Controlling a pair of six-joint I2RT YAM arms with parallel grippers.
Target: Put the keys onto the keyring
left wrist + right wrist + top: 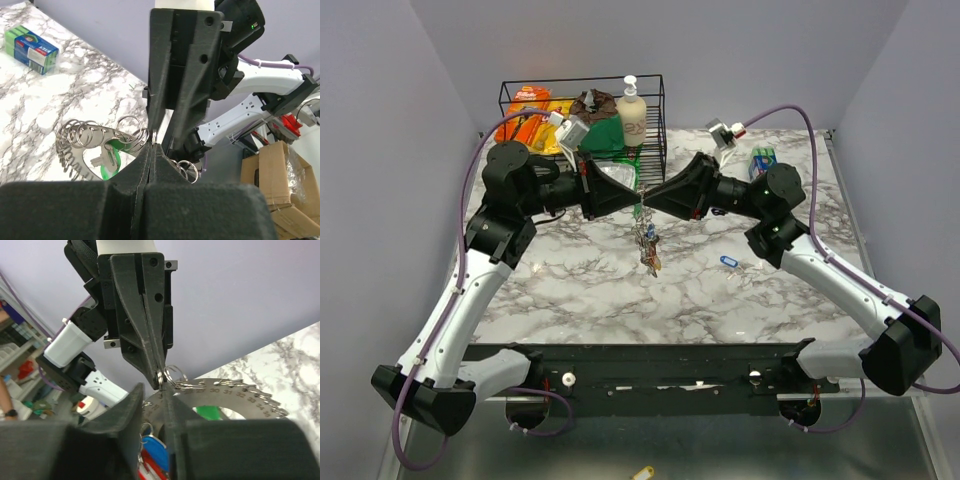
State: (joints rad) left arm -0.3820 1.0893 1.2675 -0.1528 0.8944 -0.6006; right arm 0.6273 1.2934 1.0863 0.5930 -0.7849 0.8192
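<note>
The keyring (235, 390) is a wide silvery ring stamped with numbers and hung with small split rings; it also shows in the left wrist view (67, 161). My two grippers meet above the table's middle. My right gripper (152, 400) is opening at the ring's band; it shows in the top view (650, 198). My left gripper (152, 146) is shut on a small split ring at the band's edge, tip to tip with the right (634, 196). Several keys (648, 250) hang below. A green-tagged key (107, 157) and a blue tag (152, 447) show. A loose blue-tagged key (727, 261) lies on the table.
A black wire rack (582, 110) with a soap bottle and packets stands at the back. A blue-green box (763, 160) lies at the back right, also in the left wrist view (31, 42). The marble table (570, 290) has walls on three sides.
</note>
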